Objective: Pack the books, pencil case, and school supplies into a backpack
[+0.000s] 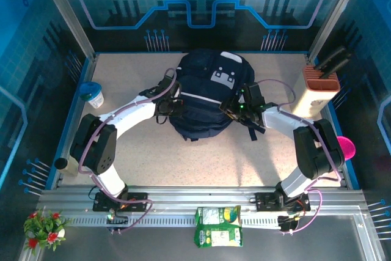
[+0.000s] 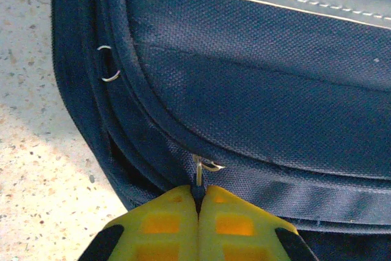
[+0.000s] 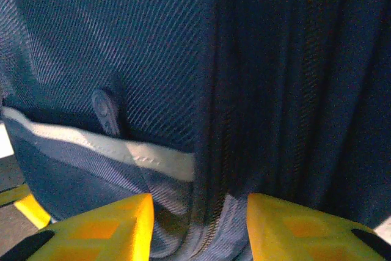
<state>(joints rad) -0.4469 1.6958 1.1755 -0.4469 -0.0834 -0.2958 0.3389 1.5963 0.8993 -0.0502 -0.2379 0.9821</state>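
The left jaws are pressed together on a small metal zipper pull [image 2: 205, 165] at the backpack's [image 2: 244, 90] seam; its two yellow fingers [image 2: 165, 221] meet with no gap. The right jaws stand apart, one yellow finger [image 3: 110, 227] on each side of a ridge of navy fabric with a zipper track [image 3: 211, 236] running through it. Whether they press on that fabric or only straddle it cannot be told, as the right wrist view is dark and blurred.

From above, both wrists are hard to make out against the dark cloth, and the arms cover part of the backpack's [image 1: 208, 99] near half. The wrist views show only part of the bag.

There is one backpack and two arms. Besides the pinched pull, one thin wire ring [image 2: 109, 63] shows on the bag's side seam. One pale stripe [image 3: 122, 151] crosses the bag, with one dark tab [image 3: 109, 111] just above it.

The backpack lies in the middle of the table [image 1: 122, 71], nearer the far edge, with its white patch [image 1: 225, 76] pointing to that edge. The left jaws meet it on its left side and the right jaws on its right.

Around it are a blue-lidded cup [image 1: 93, 94] by the left edge, a knife block [image 1: 321, 90] in the far right corner, a pink object [image 1: 346, 147] past the right edge, and a green packet [image 1: 218, 226] on the near rail.
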